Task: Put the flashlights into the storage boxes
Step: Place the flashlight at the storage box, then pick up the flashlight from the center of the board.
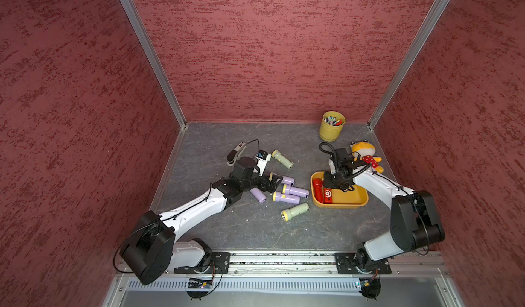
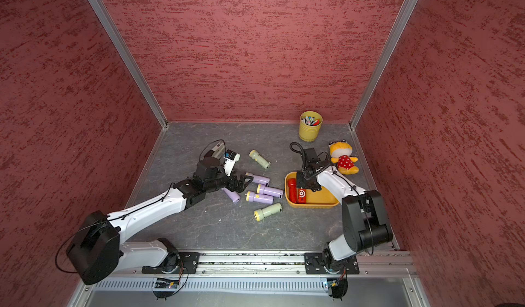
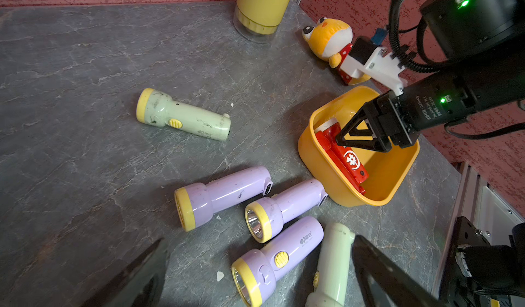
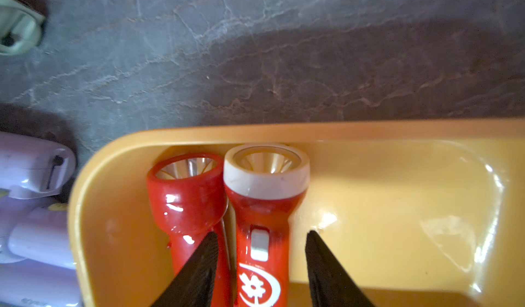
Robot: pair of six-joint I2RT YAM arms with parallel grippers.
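Top views, tray: the orange-yellow tray (image 1: 359, 204) lies on the right side of the grey table (image 1: 227, 234), near the plush toy (image 1: 366, 156) and in front of the yellow cup (image 1: 331, 131) of pens.
Top views, red flashlights: two red flashlights (image 1: 318, 189) lie side by side in the tray's left end.
Top views, right gripper: the right gripper (image 1: 338, 183) hangs inside the tray over them. Its jaws are hidden by the wrist here.
Top views, loose flashlights: four lilac flashlights (image 2: 264, 197) are bunched mid-table, left of the tray. One green flashlight (image 2: 260, 159) lies behind the bunch and a second green flashlight (image 2: 268, 211) lies in front of it.
Top views, left gripper: the left gripper (image 2: 246, 182) reaches over the lilac bunch, near a grey-white device (image 2: 216, 149).
Left wrist view, left gripper: the jaws stand wide apart and grip nothing. Three lilac flashlights and two green ones lie on the table ahead.
Left wrist view, tray: the right gripper (image 3: 350, 138) dips into the tray (image 3: 397, 177), its tips just above a red flashlight.
Right wrist view, right gripper: the jaws are parted, one on either side of the white-headed red flashlight (image 4: 264, 203). A gap shows on each side, so nothing is pinched.
Right wrist view, red flashlights: both lie flat in the tray with their heads close to its wall (image 4: 369, 132).
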